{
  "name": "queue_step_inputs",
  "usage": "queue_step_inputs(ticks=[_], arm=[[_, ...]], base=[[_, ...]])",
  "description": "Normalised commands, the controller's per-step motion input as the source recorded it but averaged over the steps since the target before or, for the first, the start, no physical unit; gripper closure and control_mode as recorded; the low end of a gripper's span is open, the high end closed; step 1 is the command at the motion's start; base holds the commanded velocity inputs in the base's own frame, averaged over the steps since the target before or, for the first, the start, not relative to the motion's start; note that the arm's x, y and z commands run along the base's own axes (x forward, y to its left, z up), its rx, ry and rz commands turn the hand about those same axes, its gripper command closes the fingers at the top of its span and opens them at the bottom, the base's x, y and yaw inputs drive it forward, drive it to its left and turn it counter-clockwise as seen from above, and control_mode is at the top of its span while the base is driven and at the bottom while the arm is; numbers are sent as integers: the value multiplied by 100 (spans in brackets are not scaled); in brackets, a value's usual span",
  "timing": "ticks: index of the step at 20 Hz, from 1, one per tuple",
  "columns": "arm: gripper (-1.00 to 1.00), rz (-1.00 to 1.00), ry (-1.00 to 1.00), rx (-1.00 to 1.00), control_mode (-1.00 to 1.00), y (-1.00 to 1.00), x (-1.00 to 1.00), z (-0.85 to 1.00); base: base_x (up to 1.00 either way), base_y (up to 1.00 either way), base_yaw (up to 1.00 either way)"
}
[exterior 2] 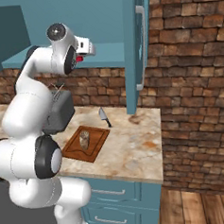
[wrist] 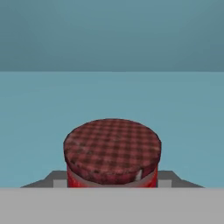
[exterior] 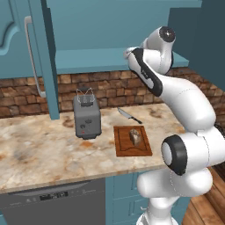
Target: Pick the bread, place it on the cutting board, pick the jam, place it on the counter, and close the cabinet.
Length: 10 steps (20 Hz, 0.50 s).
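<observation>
The jam (wrist: 112,153), a red jar with a checked dark-red lid, sits right between my fingers, and grey pads (wrist: 52,179) press against both of its sides. My gripper (wrist: 112,181) is shut on it, over the teal shelf (exterior: 88,59) inside the open cabinet (exterior: 26,44). In the right base view a bit of the jam (exterior 2: 78,59) shows red under the hand. The bread (exterior: 135,136) stands on the cutting board (exterior: 125,147) on the counter (exterior: 44,149), below the arm.
A grey toaster (exterior: 87,117) stands left of the board, and a knife (exterior: 128,115) lies behind it. The cabinet doors (exterior 2: 138,50) hang open on both sides of the arm. Brick wall runs behind the counter. A dishwasher (exterior: 52,197) sits under the counter edge.
</observation>
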Motion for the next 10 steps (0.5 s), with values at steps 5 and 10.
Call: queue_step_inputs(ticks=[5, 10], arm=[[100, 0, 0, 0, -100, 0, -38, 0], [100, 0, 0, 0, -100, 0, -31, 0]], base=[[0, 0, 0], [0, 0, 0]])
